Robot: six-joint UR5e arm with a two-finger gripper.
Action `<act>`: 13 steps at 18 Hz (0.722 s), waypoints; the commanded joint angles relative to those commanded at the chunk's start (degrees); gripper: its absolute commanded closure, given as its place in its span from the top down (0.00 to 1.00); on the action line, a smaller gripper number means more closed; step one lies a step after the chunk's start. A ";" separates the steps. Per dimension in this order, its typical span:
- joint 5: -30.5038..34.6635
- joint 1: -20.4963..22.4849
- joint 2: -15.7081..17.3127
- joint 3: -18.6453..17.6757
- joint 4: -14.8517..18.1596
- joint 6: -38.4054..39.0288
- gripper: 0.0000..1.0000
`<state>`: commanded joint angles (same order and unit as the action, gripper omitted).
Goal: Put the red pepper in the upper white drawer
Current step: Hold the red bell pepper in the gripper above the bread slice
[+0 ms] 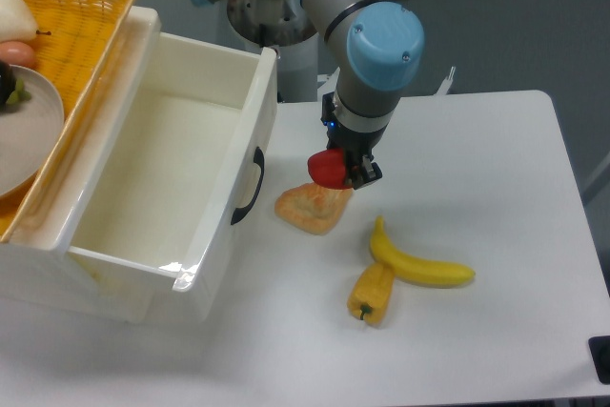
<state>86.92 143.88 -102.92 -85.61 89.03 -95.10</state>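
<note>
The red pepper (327,169) hangs in the gripper (345,171), whose fingers are clamped on it, above the table (496,159) and right of the drawer front; only part of the pepper shows, since the fingers cover its right side, so how deep the hold sits is hard to judge. Directly beneath and slightly near of it lies a pale orange pastry-like piece (310,207), and I cannot tell whether the pepper clears it or brushes it.

The upper white drawer (152,178) stands pulled open to the left, its inside bare and white, its front wall with the black curved handle (250,188) facing the pepper; that wall rises higher than the pepper seems to hang, so a straight sideways move to the left would likely knock the pepper or the fingers against the front rim or the handle; the arm probably needs height first. The pepper is glossy and rounded; a shallow pinch could let it twist or slip out during the lift, and it would roll on the table toward the banana (419,264) and the yellow-orange pepper (372,295) on the near right. Released too far left, it could strike the yellow woven basket (76,7) resting over the drawer's far-left edge, which holds a plate (29,131).
</note>
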 joint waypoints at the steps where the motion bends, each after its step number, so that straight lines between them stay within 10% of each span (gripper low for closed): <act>1: 0.09 0.17 0.00 -0.17 0.00 0.00 0.40; 13: -1.75 -0.09 0.44 0.79 0.09 3.68 0.40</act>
<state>85.17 143.79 -102.48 -84.82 89.12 -91.42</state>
